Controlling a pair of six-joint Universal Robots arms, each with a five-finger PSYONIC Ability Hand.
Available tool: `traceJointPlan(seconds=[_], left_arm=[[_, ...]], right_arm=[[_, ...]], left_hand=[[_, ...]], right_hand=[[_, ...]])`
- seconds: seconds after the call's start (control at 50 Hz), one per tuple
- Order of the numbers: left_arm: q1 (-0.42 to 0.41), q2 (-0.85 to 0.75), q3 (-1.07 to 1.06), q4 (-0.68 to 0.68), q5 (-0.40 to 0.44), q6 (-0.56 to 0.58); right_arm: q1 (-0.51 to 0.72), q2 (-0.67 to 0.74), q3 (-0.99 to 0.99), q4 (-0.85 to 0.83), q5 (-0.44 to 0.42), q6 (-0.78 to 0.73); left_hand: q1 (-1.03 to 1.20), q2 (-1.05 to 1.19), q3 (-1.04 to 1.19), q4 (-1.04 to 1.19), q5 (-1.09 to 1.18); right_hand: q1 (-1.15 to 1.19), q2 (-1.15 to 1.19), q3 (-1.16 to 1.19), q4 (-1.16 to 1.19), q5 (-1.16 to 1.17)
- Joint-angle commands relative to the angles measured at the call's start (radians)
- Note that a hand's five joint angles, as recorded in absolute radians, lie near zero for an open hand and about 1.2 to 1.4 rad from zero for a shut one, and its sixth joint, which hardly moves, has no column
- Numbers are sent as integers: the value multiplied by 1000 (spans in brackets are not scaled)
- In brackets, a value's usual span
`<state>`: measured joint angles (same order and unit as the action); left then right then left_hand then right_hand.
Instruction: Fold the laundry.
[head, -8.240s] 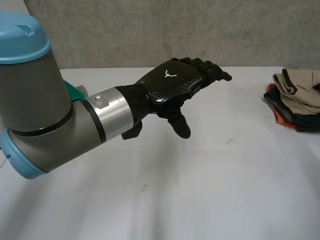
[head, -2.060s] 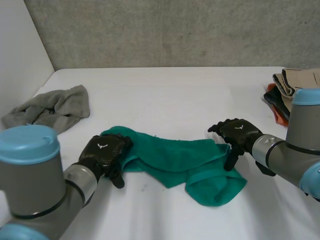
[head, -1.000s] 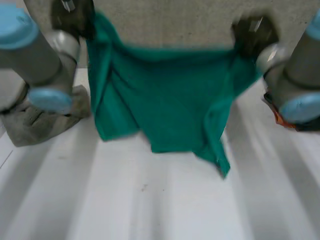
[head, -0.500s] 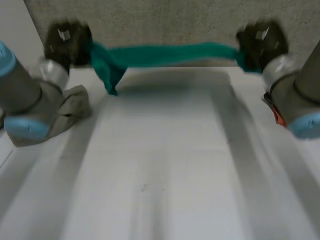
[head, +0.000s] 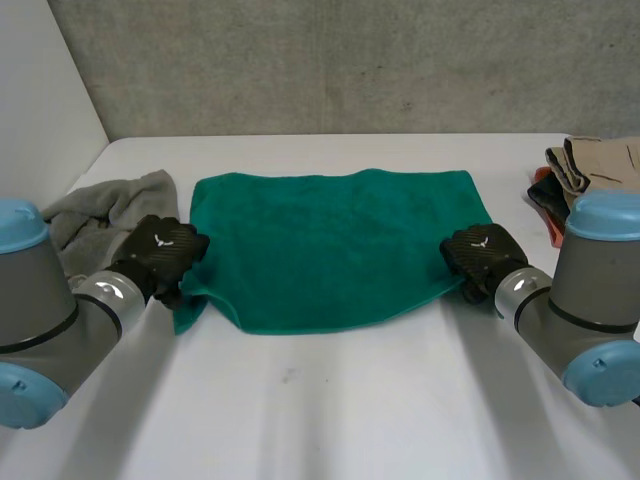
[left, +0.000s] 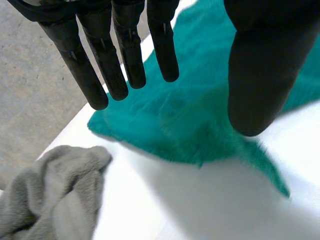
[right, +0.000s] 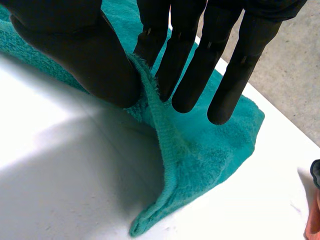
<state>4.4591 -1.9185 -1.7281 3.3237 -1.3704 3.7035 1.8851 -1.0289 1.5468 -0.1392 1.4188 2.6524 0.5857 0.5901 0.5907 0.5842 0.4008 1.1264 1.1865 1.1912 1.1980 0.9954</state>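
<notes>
A green towel (head: 335, 250) lies spread flat on the white table (head: 350, 400). My left hand (head: 160, 255) is at its near left corner. In the left wrist view that hand (left: 125, 50) hovers just above the towel's corner (left: 200, 125), fingers straight, thumb apart, nothing between them. My right hand (head: 480, 255) is at the near right corner. There its thumb (right: 90, 55) and fingers pinch a raised fold of the towel's edge (right: 150, 95), and the rest of the corner (right: 210, 150) trails onto the table.
A crumpled grey towel (head: 110, 215) lies at the far left, close beside my left hand. A pile of folded clothes (head: 595, 190) sits at the right edge. A wall runs along the back.
The towel, held stretched in the air between both hands, has come down and lies flat on the table. My left hand has opened and let its corner go.
</notes>
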Motion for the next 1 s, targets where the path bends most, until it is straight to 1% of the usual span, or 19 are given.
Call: traceJointPlan(seconds=[0.02,0.08,0.16,0.22,0.24,0.34,0.44,0.54,0.62,0.66,0.78,0.84,0.96,1.0], left_arm=[[-24,7,2,-59,-10,-247],[-24,-5,5,-67,-13,-281],[-21,-68,21,-56,-32,-284],[-18,-120,56,-13,-84,-284],[-18,-146,71,9,-119,-283],[-11,-181,81,11,-168,-283],[-12,-148,38,7,-165,-284],[-4,-42,-34,10,-164,-290],[26,13,-87,11,-148,-289],[49,27,-111,13,-121,-289],[117,16,-128,19,-49,-284],[129,-26,-116,25,-41,-281],[127,-103,-70,30,-41,-266],[126,-132,-47,37,-39,-261]], right_arm=[[2,-2,21,-11,0,0],[2,0,22,-11,2,0],[2,0,24,-11,5,0],[2,0,29,-11,6,0],[0,-2,35,-11,6,0],[-1,-2,36,-11,8,1],[-1,-3,33,-13,8,1],[-1,-3,27,-13,8,0],[2,-3,26,-13,8,0],[3,-3,26,-13,8,0],[8,-3,26,-13,8,0],[9,-3,27,-13,8,0],[3,-3,29,-13,9,0],[2,-3,29,-13,9,0]], left_hand=[[51,46,46,52,61],[51,46,46,52,61],[51,46,46,52,61],[51,46,46,52,61],[51,46,46,52,61],[42,37,37,43,52],[36,31,31,37,46],[-23,-27,-28,-21,-12],[-43,-48,-48,-42,-33],[-40,-45,-45,-39,-30],[-29,-33,-34,-27,-18],[-20,-24,-25,-18,-10],[-14,-18,-19,-13,-4],[41,37,37,43,52]], right_hand=[[270,210,205,198,226],[270,210,205,198,226],[270,210,205,198,226],[270,210,205,198,226],[270,210,205,198,226],[270,210,205,198,226],[270,210,205,198,226],[270,210,205,198,226],[270,210,205,198,226],[270,210,205,198,226],[270,210,205,198,226],[270,210,205,198,226],[270,210,205,198,226],[270,210,205,198,226]])
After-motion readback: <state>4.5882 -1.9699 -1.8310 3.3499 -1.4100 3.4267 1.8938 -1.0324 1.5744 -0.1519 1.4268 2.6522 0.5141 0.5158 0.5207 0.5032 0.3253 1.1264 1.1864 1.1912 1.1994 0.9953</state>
